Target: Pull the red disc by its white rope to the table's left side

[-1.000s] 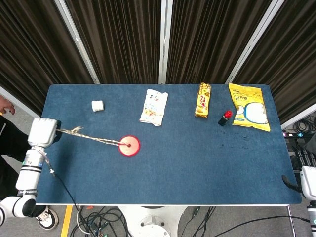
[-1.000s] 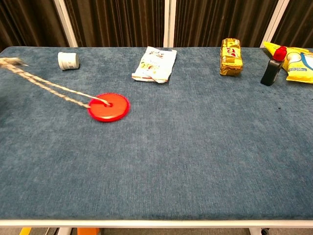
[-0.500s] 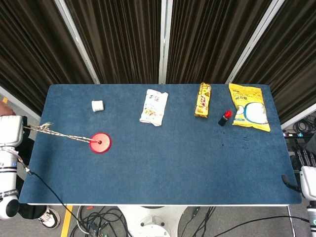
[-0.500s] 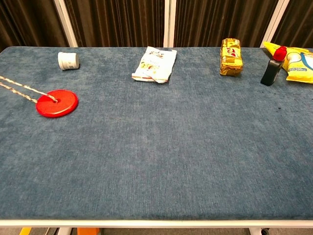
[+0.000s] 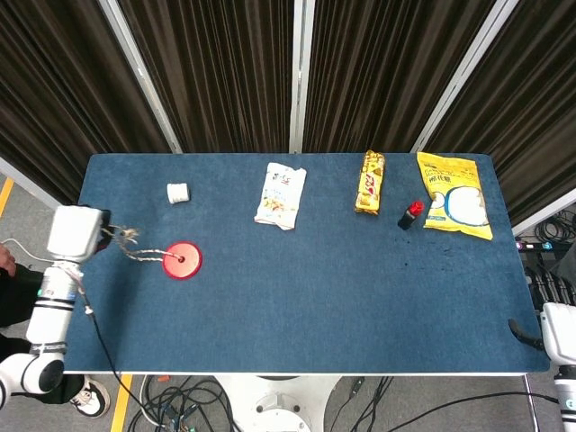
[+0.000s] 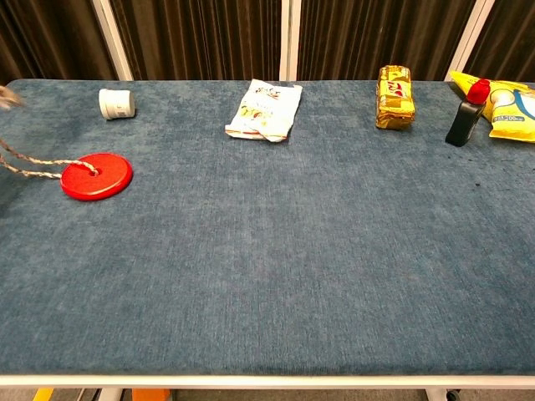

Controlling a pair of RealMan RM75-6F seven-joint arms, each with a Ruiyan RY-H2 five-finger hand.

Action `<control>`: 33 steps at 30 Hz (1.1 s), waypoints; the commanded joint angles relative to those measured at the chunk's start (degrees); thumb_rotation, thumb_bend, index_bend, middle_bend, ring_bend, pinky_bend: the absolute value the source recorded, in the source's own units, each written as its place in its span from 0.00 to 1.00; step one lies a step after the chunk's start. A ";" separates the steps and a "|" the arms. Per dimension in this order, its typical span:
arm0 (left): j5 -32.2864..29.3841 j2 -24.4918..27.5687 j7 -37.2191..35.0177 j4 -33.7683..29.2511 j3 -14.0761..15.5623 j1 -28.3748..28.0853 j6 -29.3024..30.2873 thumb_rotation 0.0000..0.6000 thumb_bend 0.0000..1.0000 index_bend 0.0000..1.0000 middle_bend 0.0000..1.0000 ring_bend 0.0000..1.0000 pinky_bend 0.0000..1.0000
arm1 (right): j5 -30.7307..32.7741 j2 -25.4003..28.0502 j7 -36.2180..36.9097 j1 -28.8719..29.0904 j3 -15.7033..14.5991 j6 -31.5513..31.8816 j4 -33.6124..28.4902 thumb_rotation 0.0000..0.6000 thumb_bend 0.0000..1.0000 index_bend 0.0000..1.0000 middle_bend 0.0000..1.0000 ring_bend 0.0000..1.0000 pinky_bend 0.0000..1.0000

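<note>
One red disc (image 5: 182, 260), one white rope (image 5: 137, 251) (slack), three snack packs

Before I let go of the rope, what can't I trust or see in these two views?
- Left hand: in the head view the wrist housing covers its fingers, so the hold on the white rope is unconfirmed; the chest view cuts it off at the left edge.
- Right hand: only partly in view at the head view's right edge.
- Print on the snack packets: too small.
</note>
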 commanded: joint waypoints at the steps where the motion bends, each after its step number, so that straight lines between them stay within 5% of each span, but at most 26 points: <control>1: 5.53 -3.74 -0.26 -0.53 1.48 -2.52 -0.72 1.00 0.35 0.78 0.94 0.67 0.66 | 0.13 -0.09 0.21 0.04 -0.09 -0.26 0.19 1.00 0.18 0.00 0.01 0.00 0.00; 8: 7.83 -9.82 0.88 4.85 2.39 -5.71 -4.35 1.00 0.34 0.74 0.89 0.64 0.64 | 0.72 -0.45 0.98 0.13 -0.19 -1.15 1.12 1.00 0.18 0.00 0.01 0.00 0.00; 9: 6.91 -10.04 1.59 5.41 2.53 -5.94 -5.71 1.00 0.31 0.67 0.82 0.58 0.62 | 0.74 -0.50 1.05 0.11 -0.23 -1.19 1.24 1.00 0.18 0.00 0.01 0.00 0.00; 12: 1.71 -7.26 4.76 2.34 3.25 -6.88 -13.16 1.00 0.19 0.26 0.39 0.22 0.46 | 1.04 -0.56 1.38 -0.05 -0.22 -1.22 1.64 1.00 0.18 0.00 0.01 0.00 0.00; 15: 2.88 -6.39 3.77 1.12 3.19 -6.51 -11.67 1.00 0.12 0.10 0.14 0.02 0.33 | 1.39 -0.61 1.75 -0.09 -0.09 -1.34 2.09 1.00 0.18 0.00 0.01 0.00 0.00; 25: 4.29 -0.81 4.19 -3.25 4.86 -2.85 -6.86 1.00 0.10 0.10 0.12 0.01 0.28 | 0.96 -0.62 1.57 -0.04 -0.09 -1.06 1.86 1.00 0.18 0.00 0.01 0.00 0.00; 33: 5.22 0.88 -4.45 -8.27 7.64 8.78 7.30 1.00 0.10 0.17 0.15 0.03 0.34 | 0.61 -0.12 0.89 -0.26 -0.31 -0.59 0.84 1.00 0.18 0.00 0.01 0.00 0.00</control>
